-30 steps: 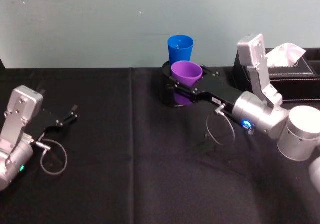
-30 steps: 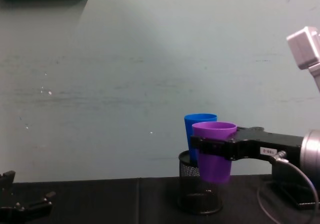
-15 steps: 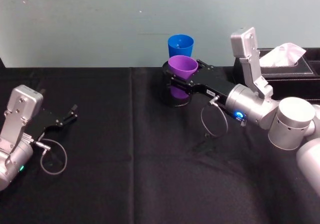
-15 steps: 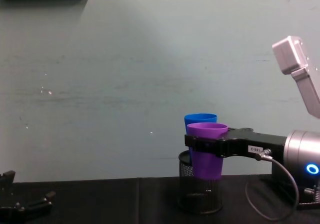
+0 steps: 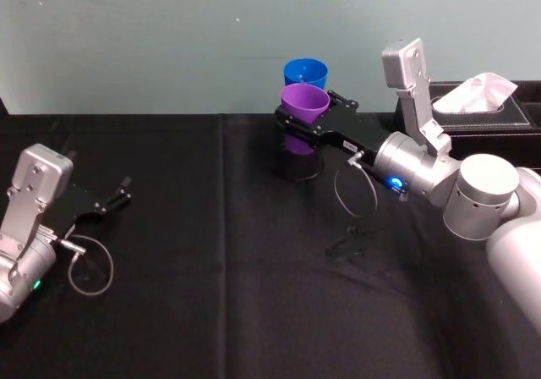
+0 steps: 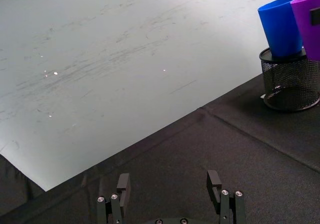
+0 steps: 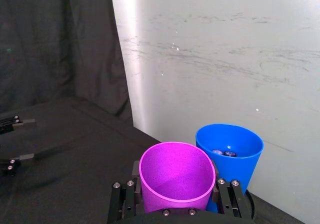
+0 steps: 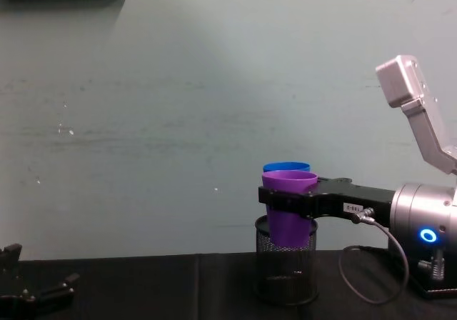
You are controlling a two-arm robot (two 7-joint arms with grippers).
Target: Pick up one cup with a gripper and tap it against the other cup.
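Observation:
My right gripper (image 5: 306, 132) is shut on the purple cup (image 5: 304, 105) and holds it upright in the air, over the near side of a black mesh holder (image 5: 296, 161). The blue cup (image 5: 306, 72) stands on that holder just behind it. In the right wrist view the purple cup (image 7: 175, 176) sits between the fingers (image 7: 122, 201), with the blue cup (image 7: 230, 146) right against its far side; I cannot tell whether they touch. From the chest, the purple cup (image 8: 289, 216) hides most of the blue cup (image 8: 285, 168). My left gripper (image 5: 118, 198) rests open at the table's left.
A black tissue box (image 5: 486, 112) stands at the back right, behind my right arm. A black cloth (image 5: 220, 294) covers the table, and a pale wall rises close behind the cups. A loose cable loop (image 5: 355, 197) hangs under the right wrist.
My right gripper has carried the purple cup farther from me and to the left, closing the gap to the blue cup. The left arm has stayed still.

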